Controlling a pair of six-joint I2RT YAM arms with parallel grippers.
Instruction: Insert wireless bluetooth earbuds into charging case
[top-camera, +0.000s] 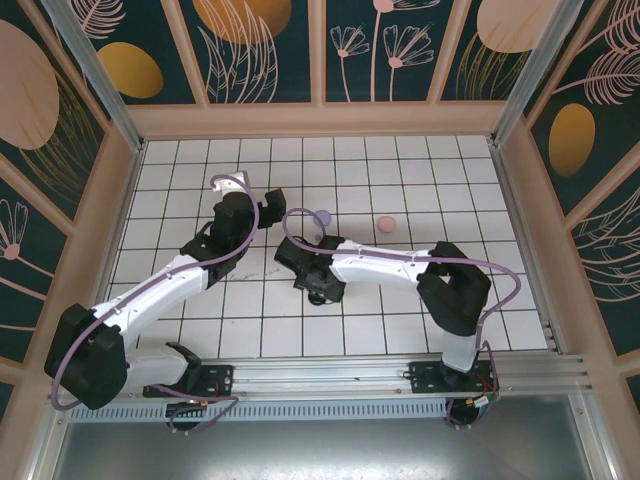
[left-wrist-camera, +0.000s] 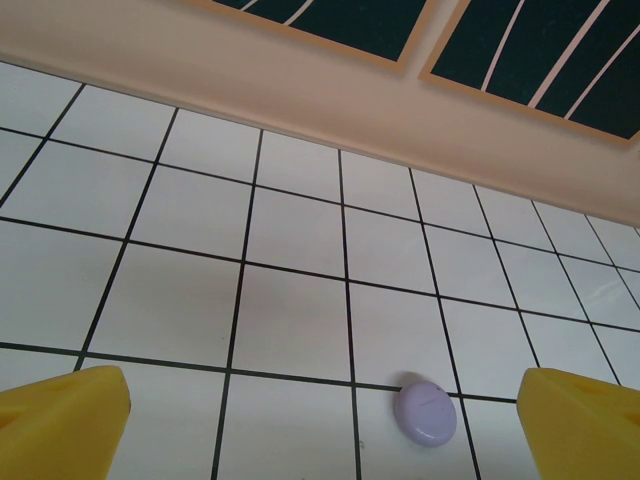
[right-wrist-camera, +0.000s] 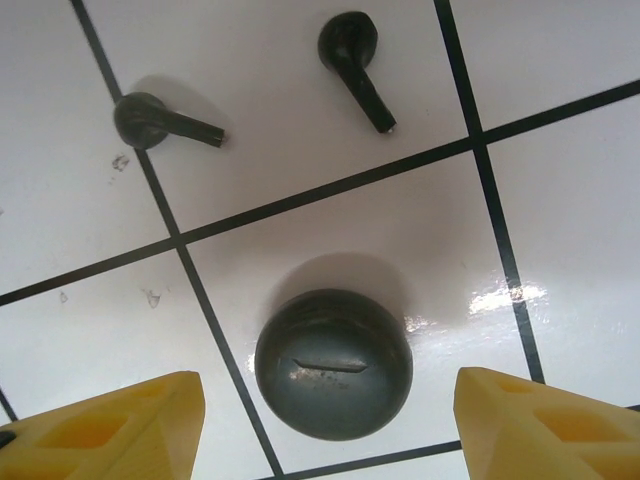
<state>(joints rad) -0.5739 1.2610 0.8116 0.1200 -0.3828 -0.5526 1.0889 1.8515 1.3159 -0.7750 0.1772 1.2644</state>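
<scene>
Right wrist view: right gripper (right-wrist-camera: 325, 400) points down at the tiled table (right-wrist-camera: 560, 200). Its yellow fingers (right-wrist-camera: 120, 430) are spread, nothing between the pads but air and the black charging case (right-wrist-camera: 333, 362). White tile shows on either side of the case, so no contact.

- The case lies flat between the fingers, lid apparently down (a short slit shows on top).
- Black earbud A (right-wrist-camera: 145, 118) and black earbud B (right-wrist-camera: 350, 48) lie on the next tile, beyond the case, across a grid line. Both are loose on the table, apart from each other and from the case.
- Long axes: A's stem runs roughly parallel to the line joining the two fingers. B's stem runs obliquely, nearer to crossing that line.

Judgement: B suits a pinch across its stem with the wrist as it is. A would need a wrist turn. Either calls for the gripper to go forward past the case.

Left wrist view: left gripper (left-wrist-camera: 322, 420) has its fingers spread wide and holds nothing. A lilac charging case (left-wrist-camera: 425, 412) lies closed on the tile between them. A pink charging case (top-camera: 386, 223) sits off on its own in the top view.

Nearer arm for the black pair: the right.
</scene>
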